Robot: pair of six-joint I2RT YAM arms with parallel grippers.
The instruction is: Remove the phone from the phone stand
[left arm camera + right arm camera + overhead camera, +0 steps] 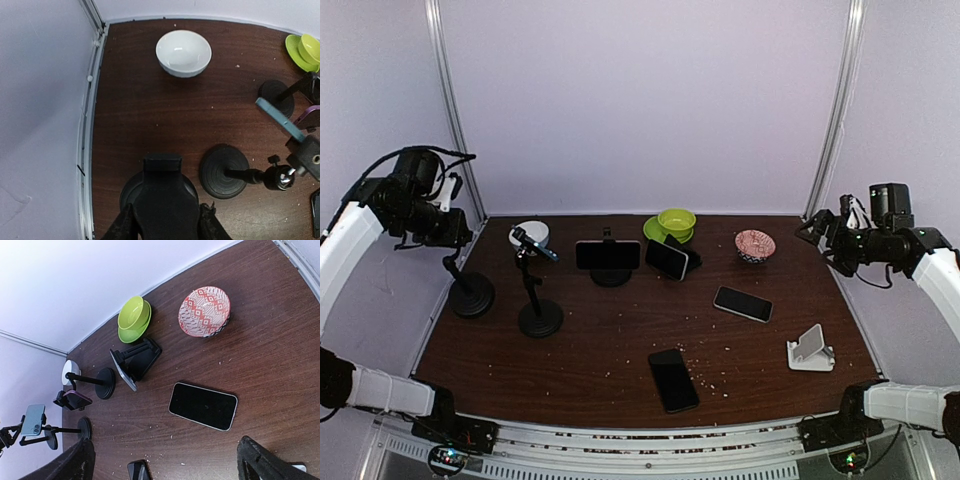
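My left gripper [442,228] is high at the far left, its fingers [118,229] pressed on both sides of the black holder head [164,195] of an empty round-base phone stand [470,297]. A light blue phone [535,243] sits clamped on a second stand [540,318]. A dark phone [607,255] sits sideways on a third stand [611,276]. Another phone [667,259] leans on a black folding stand [140,356]. My right gripper [820,232] is open and empty, high at the far right, its fingers [75,460] wide apart.
Two phones lie flat on the table, one at right [742,303] and one at front [673,379]. A white folding stand [810,348] stands empty at front right. A white bowl [530,233], a green bowl on a plate [676,222] and a red patterned bowl [755,244] line the back.
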